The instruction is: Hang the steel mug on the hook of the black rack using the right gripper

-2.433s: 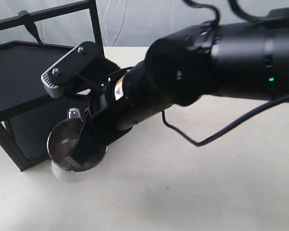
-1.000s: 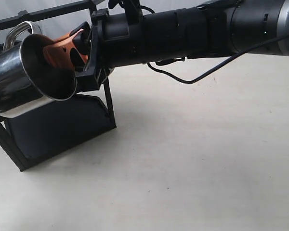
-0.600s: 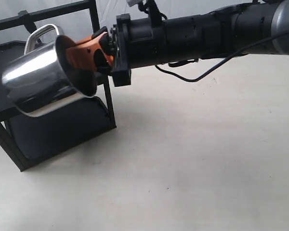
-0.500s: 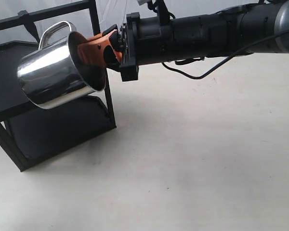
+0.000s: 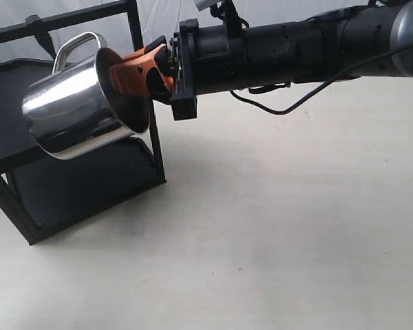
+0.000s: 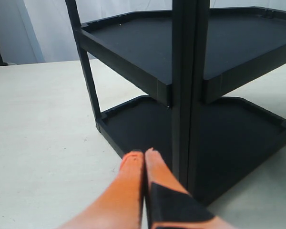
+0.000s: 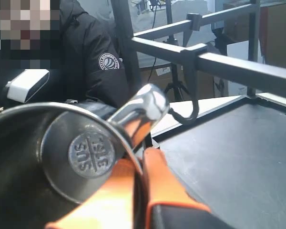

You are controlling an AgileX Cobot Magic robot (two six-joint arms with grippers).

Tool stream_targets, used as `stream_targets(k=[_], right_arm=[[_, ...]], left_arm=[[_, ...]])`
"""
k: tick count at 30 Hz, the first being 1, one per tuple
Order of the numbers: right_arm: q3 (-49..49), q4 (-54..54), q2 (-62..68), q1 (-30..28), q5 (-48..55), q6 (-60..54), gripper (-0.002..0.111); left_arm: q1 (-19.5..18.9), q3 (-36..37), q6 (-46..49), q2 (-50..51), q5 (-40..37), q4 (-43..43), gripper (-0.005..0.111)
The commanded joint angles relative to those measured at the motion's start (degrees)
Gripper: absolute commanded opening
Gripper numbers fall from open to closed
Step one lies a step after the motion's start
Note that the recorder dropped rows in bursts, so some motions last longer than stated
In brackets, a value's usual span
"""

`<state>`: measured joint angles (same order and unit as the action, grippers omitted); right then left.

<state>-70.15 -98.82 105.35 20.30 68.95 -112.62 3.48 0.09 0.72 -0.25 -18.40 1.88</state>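
Note:
The steel mug hangs in the air on its side, mouth toward the arm and looped handle up, in front of the black rack. My right gripper is shut on the mug's rim, one orange finger inside and one outside. In the right wrist view the mug's stamped base fills the near side and its handle sits just short of the hook that hangs from the top crossbar. The hook is free. My left gripper is shut on nothing beside a rack leg.
The rack's lower tray rests on the pale table. A loose black cable droops under the right arm. A person in a dark jacket stands behind the rack in the right wrist view.
The right gripper lifted the mug off the table, tipped it on its side and carried it to the crossbar's height. In the last half second it barely shifted.

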Motion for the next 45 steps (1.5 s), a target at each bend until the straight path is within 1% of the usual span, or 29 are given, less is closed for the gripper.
stream_targets(k=[1,7,17,33,45], right_arm=[[-1.7,-1.1,-0.4,1.8,1.0,0.1,-0.001],[-4.2,-1.1,0.3,2.0,1.0,0.5,-0.001],[-4.5,-1.1,4.1,2.1,1.0,0.8,-0.001],[-7.2,-1.1,4.4,2.1,1.0,0.8,-0.001],[-8.0,-1.1,9.9,2.1,1.0,0.8,-0.001]], left_arm=[[0.1,-0.1,-0.2,0.2,0.5,0.3,0.0],[0.1,-0.1,-0.2,0.2,0.5,0.3,0.0],[0.1,-0.1,-0.2,0.2,0.5,0.3,0.0],[0.1,-0.1,-0.2,0.2,0.5,0.3,0.0],[0.1,-0.1,-0.2,0.2,0.5,0.3,0.0]])
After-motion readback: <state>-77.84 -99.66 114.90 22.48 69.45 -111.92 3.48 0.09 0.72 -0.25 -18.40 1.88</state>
